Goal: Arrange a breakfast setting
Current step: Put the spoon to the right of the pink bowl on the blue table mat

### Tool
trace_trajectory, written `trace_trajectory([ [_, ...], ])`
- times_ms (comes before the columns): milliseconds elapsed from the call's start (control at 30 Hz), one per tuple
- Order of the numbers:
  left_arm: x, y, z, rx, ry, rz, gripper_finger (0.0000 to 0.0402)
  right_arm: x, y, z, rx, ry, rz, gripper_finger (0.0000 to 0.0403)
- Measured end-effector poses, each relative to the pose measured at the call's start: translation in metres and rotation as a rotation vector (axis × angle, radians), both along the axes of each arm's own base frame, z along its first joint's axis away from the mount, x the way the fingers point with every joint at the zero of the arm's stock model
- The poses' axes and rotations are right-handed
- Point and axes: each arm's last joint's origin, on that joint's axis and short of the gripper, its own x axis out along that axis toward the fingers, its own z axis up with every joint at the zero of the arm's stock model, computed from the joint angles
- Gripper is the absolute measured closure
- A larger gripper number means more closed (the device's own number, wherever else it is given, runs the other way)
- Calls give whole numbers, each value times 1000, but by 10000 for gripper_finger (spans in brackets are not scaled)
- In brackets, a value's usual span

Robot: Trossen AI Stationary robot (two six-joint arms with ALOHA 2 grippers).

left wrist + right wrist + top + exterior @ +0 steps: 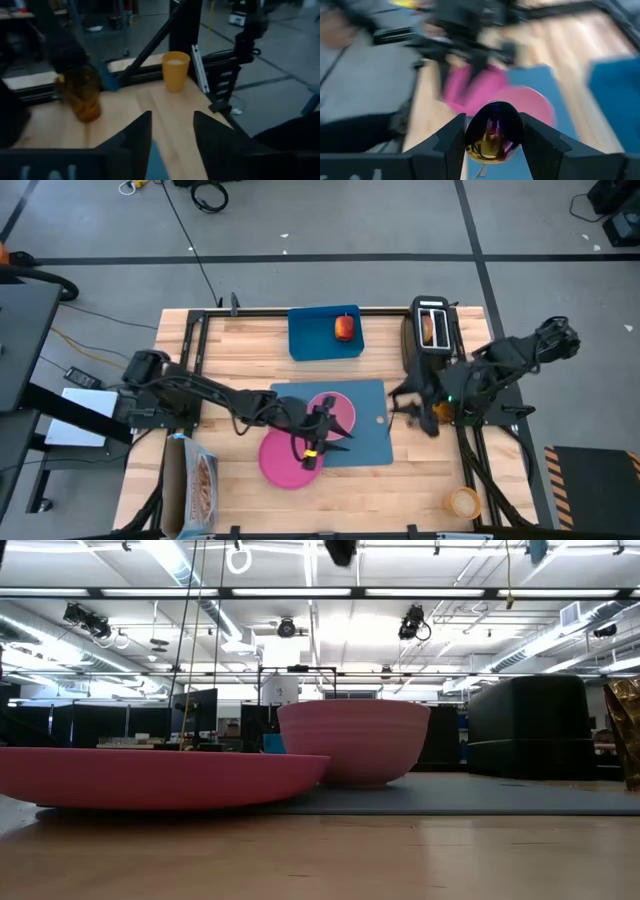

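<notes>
The slate-blue mat (365,435) lies mid-table. The pink bowl (335,408) stands on it. The pink plate (285,460) lies at the mat's near left corner, its right edge on the mat and the rest on the wood. My left gripper (325,435) hovers open over the mat by the bowl's near edge, with nothing between its fingers (137,137). My right gripper (405,405) is above the mat's right edge, shut on a shiny spoon (494,132). The small orange cup (463,502) stands at the near right corner. A red apple (345,328) lies on the bright blue tray (320,340). Toast (428,328) sticks up in the black toaster (432,330). My right gripper has the spoon's gold-and-purple bowl (470,135) between its two fingers, one finger on each side. The spoon is lifted clear of the table. Its handle does not show in the wrist view.
A printed box (195,485) stands at the near left corner. The toaster sits at the far right, close behind my right arm. Black frame rails run along the table's left and right sides. Bare wood lies between the mat and the cup.
</notes>
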Motion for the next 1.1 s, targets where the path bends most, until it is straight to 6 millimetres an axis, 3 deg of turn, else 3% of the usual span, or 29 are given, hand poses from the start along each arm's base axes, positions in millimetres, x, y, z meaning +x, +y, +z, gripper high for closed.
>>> trace_trajectory([
  [167,22,5,-22,-61,-91,-90,200,23,35,-4,-56,-92,254,227],
  [333,34,7,-33,-139,-210,-224,194,45,55,-16,-95,-123,391,227],
  [667,37,9,-35,-225,-248,-322,197,78,51,-26,-125,-175,452,227],
  [833,36,12,-33,-277,-225,-405,247,83,41,-28,-114,-161,454,227],
  [1100,37,16,-33,-277,-218,-415,383,85,37,-28,-121,-163,457,226],
])
